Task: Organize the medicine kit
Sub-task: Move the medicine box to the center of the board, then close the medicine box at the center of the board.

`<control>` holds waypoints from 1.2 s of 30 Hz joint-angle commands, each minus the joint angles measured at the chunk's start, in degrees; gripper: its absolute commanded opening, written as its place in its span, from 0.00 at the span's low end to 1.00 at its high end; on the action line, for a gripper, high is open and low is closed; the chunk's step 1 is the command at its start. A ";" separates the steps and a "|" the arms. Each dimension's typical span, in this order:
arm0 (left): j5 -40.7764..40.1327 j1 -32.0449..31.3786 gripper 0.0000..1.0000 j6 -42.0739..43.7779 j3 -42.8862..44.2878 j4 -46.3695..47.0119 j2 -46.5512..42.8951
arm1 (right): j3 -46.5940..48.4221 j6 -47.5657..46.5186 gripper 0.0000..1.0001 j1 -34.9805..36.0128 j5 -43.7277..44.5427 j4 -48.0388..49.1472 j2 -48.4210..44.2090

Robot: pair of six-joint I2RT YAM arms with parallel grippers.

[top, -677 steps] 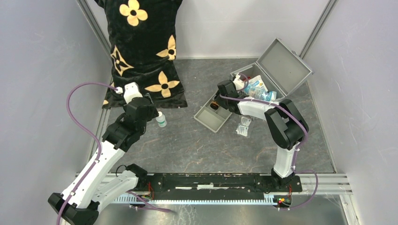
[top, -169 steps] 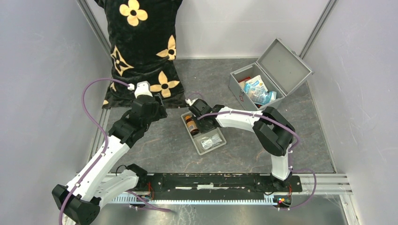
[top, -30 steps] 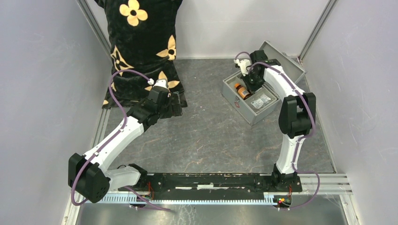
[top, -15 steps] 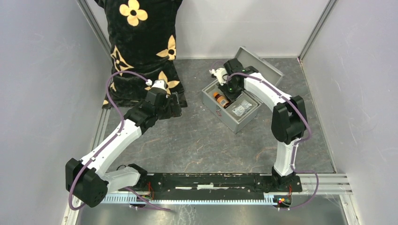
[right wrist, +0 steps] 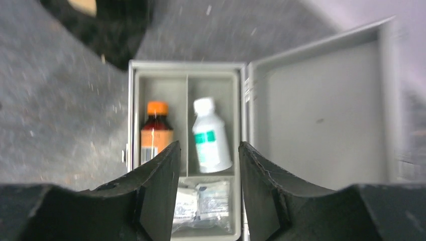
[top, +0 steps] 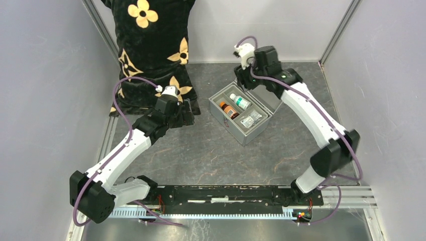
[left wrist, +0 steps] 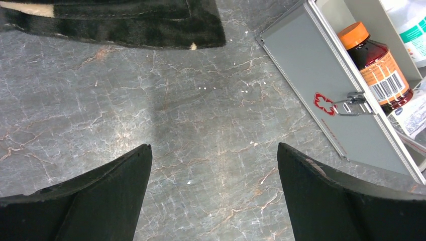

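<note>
The medicine kit (top: pixel 237 129) stands open near the middle of the table, its lid (top: pixel 272 99) laid back to the right. Its inner tray holds an amber bottle (top: pixel 228 109) with an orange cap, a white bottle (top: pixel 240 101) and some clear packets (top: pixel 249 119). My right gripper (top: pixel 243 83) hovers over the kit's far end, open, with nothing between its fingers (right wrist: pixel 166 165); below them I see the white bottle (right wrist: pixel 210 136) and amber bottle (right wrist: pixel 155 131). To the kit's left my left gripper (top: pixel 190 111) hangs wide open and empty above bare table, the kit's latch wall (left wrist: pixel 321 75) on its right.
A black pillow with gold flowers (top: pixel 150 50) leans against the back left corner, its lower edge (left wrist: pixel 125 22) just beyond my left gripper. Grey walls close in the table on three sides. The arms' base rail (top: pixel 226 193) runs along the near edge.
The kit has slid left from the back right corner towards the middle. My right gripper has let go, opened and lifted clear, uncovering the white bottle in the tray. The left arm moved a little to the right.
</note>
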 commanded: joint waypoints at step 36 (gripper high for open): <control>10.03 -1.08 1.00 -1.60 -0.81 12.63 12.16 | -34.14 49.83 0.51 -45.11 -55.01 67.19 5.98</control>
